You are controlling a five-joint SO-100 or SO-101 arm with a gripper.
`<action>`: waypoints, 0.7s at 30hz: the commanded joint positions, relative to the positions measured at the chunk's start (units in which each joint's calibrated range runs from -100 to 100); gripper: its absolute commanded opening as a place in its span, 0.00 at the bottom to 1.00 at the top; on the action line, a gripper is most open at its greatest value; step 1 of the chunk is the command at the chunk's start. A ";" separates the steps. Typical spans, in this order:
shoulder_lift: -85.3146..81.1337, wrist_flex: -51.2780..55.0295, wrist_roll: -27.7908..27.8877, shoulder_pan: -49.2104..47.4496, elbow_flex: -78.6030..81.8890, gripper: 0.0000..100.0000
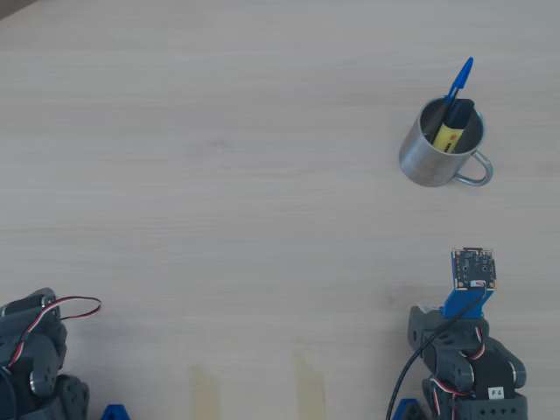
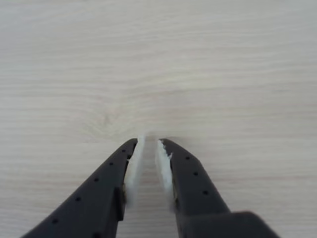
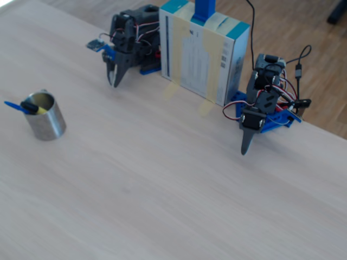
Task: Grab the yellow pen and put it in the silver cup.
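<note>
The counter (image 1: 219, 175) is bare wood between arm and cup (image 1: 429, 157). In the overhead view the cup stands well apart from the claw (image 2: 149, 144), up-screen of the arm at lower right. The pen (image 1: 451, 131) is already inside the cup, leaning steeply, black cap up, beside a blue ballpoint (image 1: 459, 80). The claw holds nothing, padded tips nearly together over bare wood, a slit between them. No reach seems called for; the task looks done.
</note>
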 commanded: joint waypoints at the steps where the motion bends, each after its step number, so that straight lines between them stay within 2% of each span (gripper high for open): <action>1: 0.24 1.35 0.04 0.39 0.45 0.02; 21: 0.41 1.27 0.09 -0.14 0.45 0.02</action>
